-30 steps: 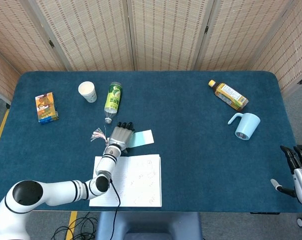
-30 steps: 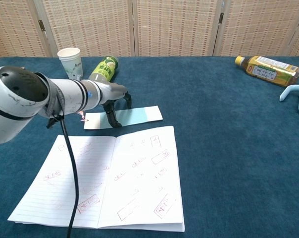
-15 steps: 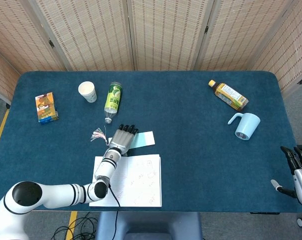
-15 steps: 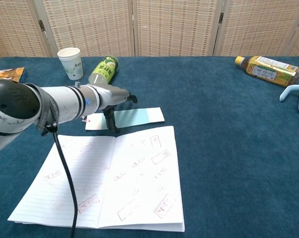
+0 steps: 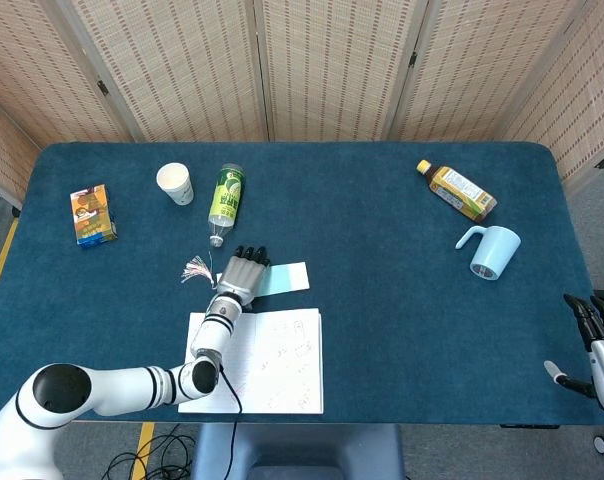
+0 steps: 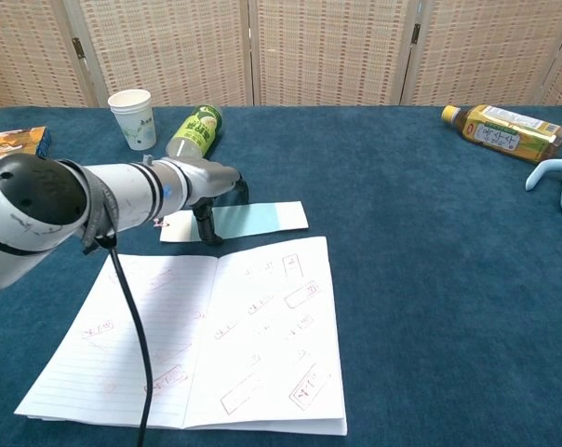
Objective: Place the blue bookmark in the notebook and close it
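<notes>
The blue bookmark (image 5: 285, 277) (image 6: 255, 220) lies flat on the table just beyond the open notebook (image 5: 265, 362) (image 6: 230, 328). Its pink tassel (image 5: 195, 270) trails to the left. My left hand (image 5: 242, 274) (image 6: 212, 190) covers the bookmark's left part, fingers spread; one fingertip (image 6: 207, 233) touches down on the strip and the others arch above it. The strip is not lifted. My right hand (image 5: 603, 345) hangs off the table's near right corner, fingers extended, holding nothing; the chest view does not show it.
Behind the hand lie a green bottle (image 5: 226, 198) (image 6: 195, 131) on its side and a paper cup (image 5: 176, 183) (image 6: 134, 117). A snack box (image 5: 91, 214) is at far left. At the right are a yellow bottle (image 5: 458, 190) (image 6: 501, 131) and a blue mug (image 5: 492, 250).
My left hand shifted slightly forward and back over the bookmark, and the strip slid a little to the right. The right hand stayed still.
</notes>
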